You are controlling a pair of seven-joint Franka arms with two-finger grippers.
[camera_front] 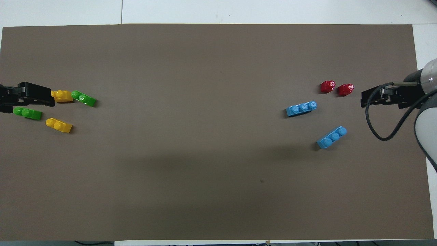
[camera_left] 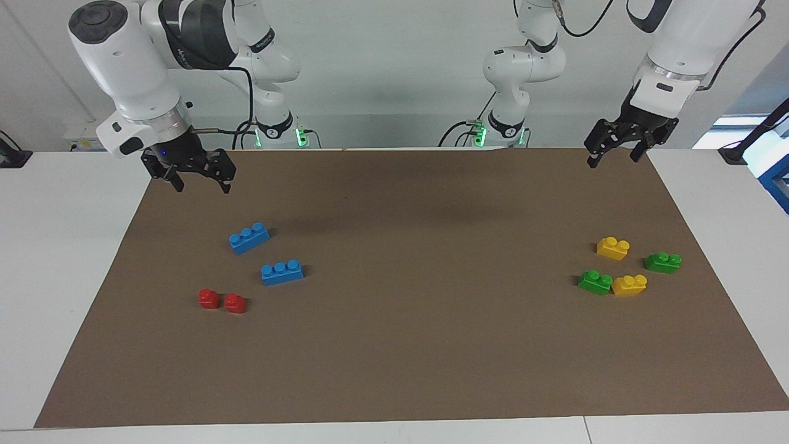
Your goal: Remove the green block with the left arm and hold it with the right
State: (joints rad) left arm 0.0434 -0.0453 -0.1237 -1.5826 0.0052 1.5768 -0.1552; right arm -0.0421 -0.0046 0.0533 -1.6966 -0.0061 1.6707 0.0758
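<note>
Tabletop (camera_left: 394,370) with brown mat (camera_left: 431,345). Left hand (camera_left: 619,151) up in the air over the middle of the mat's edge at the left arm's end, fingers spread wide, empty. Right hand (camera_left: 198,179) raised over the middle of the mat edge at the right arm's end, also wide, empty. Two blue bricks (camera_left: 249,238) near the right arm's end. Green block (camera_left: 595,282) near the left arm's end edge, touching a yellow brick (camera_left: 629,284).
</note>
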